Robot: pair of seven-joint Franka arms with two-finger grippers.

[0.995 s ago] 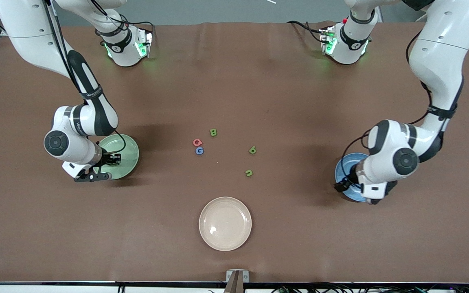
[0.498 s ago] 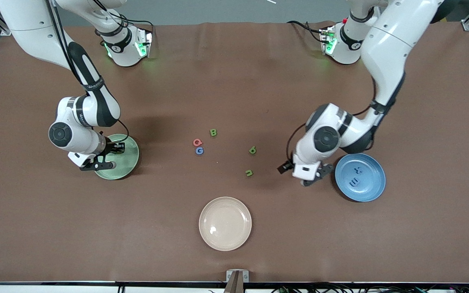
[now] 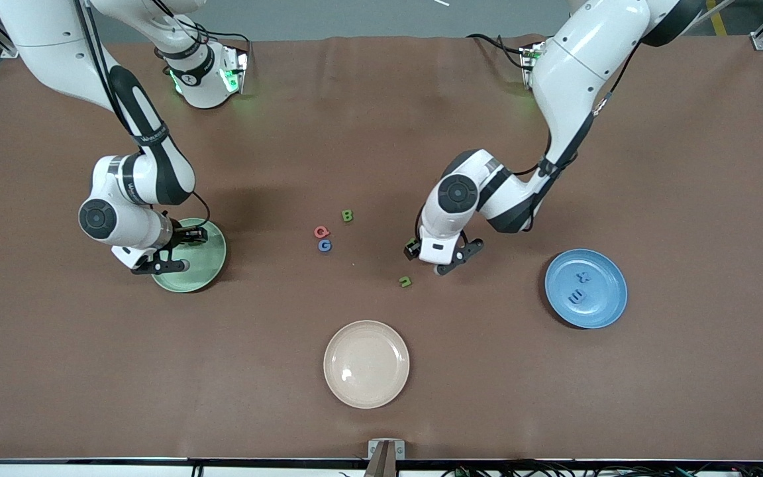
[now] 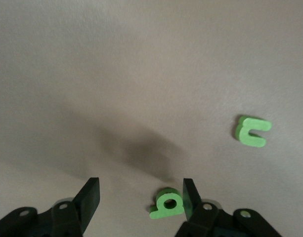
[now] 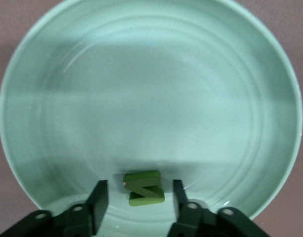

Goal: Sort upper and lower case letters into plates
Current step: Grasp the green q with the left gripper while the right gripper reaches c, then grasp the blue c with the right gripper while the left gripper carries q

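Now both arms are out over the brown surface [image 3: 381, 132]. The right tool [image 5: 136, 197] hangs low over the pale green plate [image 3: 212, 262] at the right arm's end — its fingers [image 5: 98, 195] stand apart, gripping nothing, and a dark green Z [image 5: 144, 188] lies flat in the plate between them, touching neither pad as far as the right wrist view shows.

Over at the middle, the left tool [image 4: 141, 195] is down above the bare surface, fingers [image 4: 89, 195] spread fairly wide. A bright green lower-case letter with a round loop [image 4: 167, 204] lies between them, close against one finger; whether it touches I cannot tell. From the front that letter is mostly hidden under the left wrist. Near it, lower toward the front camera, sits a second small green letter, a u-shape [image 3: 406, 281], well clear of the tool.

The blue plate [image 3: 610, 295] rests toward the left arm's end, with two blue letters [image 3: 578, 288] lying in it — hard to read against the same colour.

Out in the middle lie three capitals: a green B [image 3: 347, 215], a red Q [image 3: 321, 232] and a blue G [image 3: 324, 246], the Q and G just beside each other, the B a little apart and farther from the front camera.

Nearest the front camera sits a cream-beige plate [image 3: 335, 344].
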